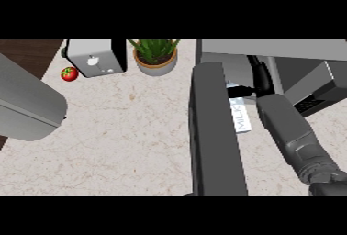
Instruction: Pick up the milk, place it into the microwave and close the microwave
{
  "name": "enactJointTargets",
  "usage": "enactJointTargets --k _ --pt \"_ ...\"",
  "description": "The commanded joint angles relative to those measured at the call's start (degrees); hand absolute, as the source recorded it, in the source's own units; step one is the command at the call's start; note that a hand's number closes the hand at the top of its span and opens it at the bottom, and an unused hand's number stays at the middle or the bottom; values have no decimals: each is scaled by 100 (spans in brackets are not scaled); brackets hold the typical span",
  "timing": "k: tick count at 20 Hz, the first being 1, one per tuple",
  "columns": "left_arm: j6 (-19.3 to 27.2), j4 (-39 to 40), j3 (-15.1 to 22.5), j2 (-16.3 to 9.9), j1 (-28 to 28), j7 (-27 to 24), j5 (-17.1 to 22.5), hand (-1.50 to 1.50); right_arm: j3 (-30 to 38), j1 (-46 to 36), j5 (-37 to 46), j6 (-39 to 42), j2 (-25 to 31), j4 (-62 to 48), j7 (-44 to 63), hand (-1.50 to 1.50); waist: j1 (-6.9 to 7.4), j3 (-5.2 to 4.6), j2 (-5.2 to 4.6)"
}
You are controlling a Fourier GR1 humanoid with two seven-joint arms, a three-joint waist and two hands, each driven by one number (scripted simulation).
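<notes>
The right hand has its fingers beside the milk, which stands on the bench. Beyond, the microwave with open door waits: picking up, placing and closing remain.

One head view looks steeply down, close over the counter.

Milk carton showing only as a narrow strip, being covered by the open microwave door and the right forearm, right hand mostly hiding in shadow, its fingers being unreadable, light grey appliance being cut by the left edge.
</notes>
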State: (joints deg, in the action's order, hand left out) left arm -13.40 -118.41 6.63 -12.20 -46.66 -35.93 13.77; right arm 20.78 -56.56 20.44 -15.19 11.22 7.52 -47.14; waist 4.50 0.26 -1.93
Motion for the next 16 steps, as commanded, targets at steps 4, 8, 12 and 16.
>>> enactJointTargets --k 4,8,12,16 --pt "135 -25 355 109 379 347 -386 -150 91 279 -178 638 -228 14 -328 -150 -225 -14 99" --pt "400 -251 958 387 274 495 -969 -150 10 745 -182 770 -323 112 -569 -150 -328 -18 155" --pt "528 -433 986 401 771 1155 -939 -150 -126 1097 -213 1466 -97 429 -695 -150 -501 -26 210" --pt "571 8 1324 534 1011 997 -1356 -150 -134 1496 -384 1823 -83 716 -692 -150 -482 -28 213"
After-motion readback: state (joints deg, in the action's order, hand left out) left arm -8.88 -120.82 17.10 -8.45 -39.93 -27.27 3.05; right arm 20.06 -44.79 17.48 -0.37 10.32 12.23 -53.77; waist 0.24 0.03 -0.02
